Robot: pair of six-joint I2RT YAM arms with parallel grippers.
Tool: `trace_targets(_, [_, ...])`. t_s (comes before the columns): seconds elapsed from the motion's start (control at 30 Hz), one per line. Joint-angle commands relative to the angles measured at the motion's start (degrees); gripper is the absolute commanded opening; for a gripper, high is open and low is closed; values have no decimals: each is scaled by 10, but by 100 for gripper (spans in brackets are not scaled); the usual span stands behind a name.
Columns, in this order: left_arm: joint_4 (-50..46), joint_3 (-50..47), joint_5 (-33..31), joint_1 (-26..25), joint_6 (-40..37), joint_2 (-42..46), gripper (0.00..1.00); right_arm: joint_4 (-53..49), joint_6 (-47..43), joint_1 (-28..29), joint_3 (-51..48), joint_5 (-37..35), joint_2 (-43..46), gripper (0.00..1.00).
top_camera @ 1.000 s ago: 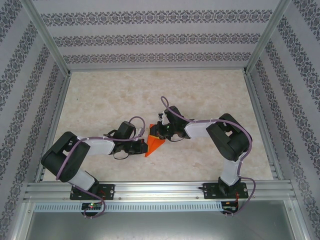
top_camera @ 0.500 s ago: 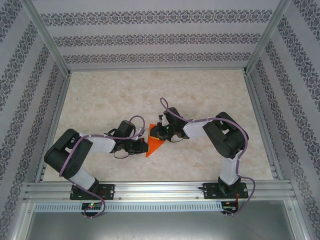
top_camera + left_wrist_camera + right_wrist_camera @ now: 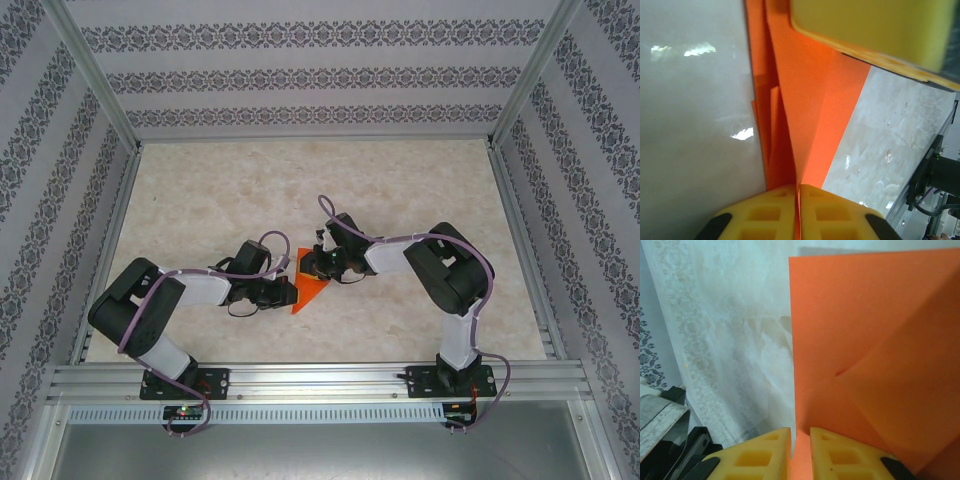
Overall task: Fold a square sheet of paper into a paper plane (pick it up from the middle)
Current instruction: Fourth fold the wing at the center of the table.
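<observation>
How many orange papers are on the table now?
1. The paper is mid-table, partly folded, gripped by the left tool only. A second could hide under the arms.

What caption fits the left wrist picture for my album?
Left gripper pinching a folded bright orange paper sheet, with the pale marbled table behind.

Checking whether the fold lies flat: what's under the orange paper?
Pale table shows all around the orange paper. Only the left gripper pinches an edge. What lies beneath its folded layers is covered.
</observation>
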State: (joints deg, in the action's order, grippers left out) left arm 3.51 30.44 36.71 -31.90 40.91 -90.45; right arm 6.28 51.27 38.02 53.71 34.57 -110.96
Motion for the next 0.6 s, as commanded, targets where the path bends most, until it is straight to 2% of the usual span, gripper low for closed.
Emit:
trace_targets(0.0, [-47, -6, -30, 6, -8, 25, 13, -68, -32, 5, 4, -38, -27, 18])
trace_targets(0.17, [-81, -4, -35, 6, -20, 42, 13, -66, -33, 7, 1, -38, -25, 18])
trace_targets(0.33, [-51, -17, -15, 4, -8, 31, 1, -68, -34, 8, 2, -38, -25, 17])
trace_targets(0.57, [-57, -18, 9, -3, -23, 13, 1, -73, -36, 9, 0, -43, -28, 17])
